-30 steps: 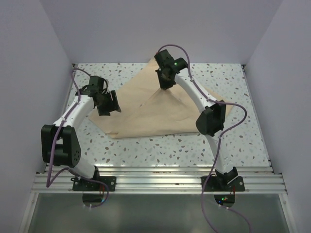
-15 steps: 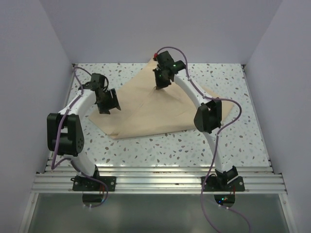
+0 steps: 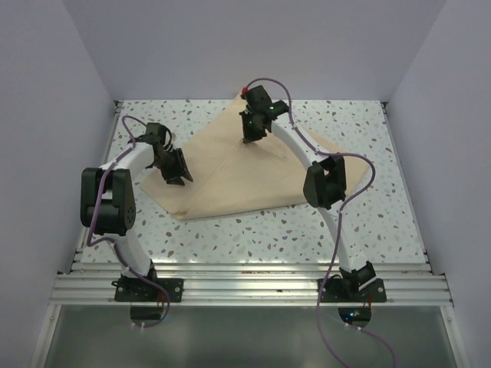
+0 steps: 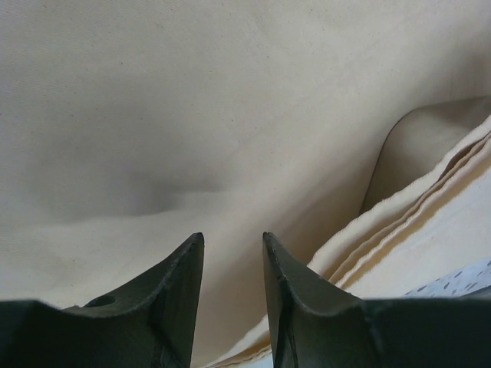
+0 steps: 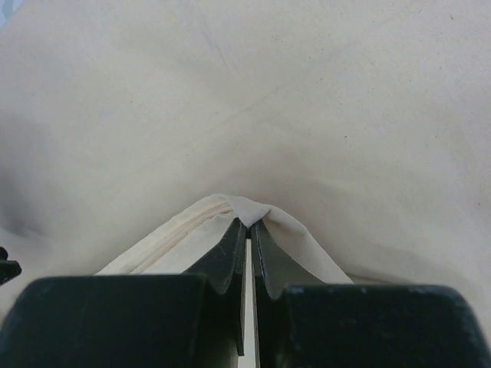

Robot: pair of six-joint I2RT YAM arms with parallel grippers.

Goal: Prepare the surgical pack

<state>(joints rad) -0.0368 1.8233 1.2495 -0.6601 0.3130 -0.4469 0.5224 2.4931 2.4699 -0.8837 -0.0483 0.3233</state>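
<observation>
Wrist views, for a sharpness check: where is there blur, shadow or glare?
Left wrist: wrap evenly lit, a soft grey shadow left of centre, no glare; left gripper dark, little detail. Right wrist: right gripper body dark and soft, pinched fold sharp.

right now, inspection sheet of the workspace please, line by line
surface: speckled table, with the wrap lying across its middle and far part
job's things: tan wrap partly folded, layered edges showing in the left wrist view; tray and gauze not seen
clutter: nothing seen
grippers: left gripper open at the wrap's left corner, nothing between the jaws; right gripper shut on a pinched fold of the wrap
cables: purple cables in loose loops, none seen snagged
surroundings: plain pale walls on three sides, metal rail at the near edge
</observation>
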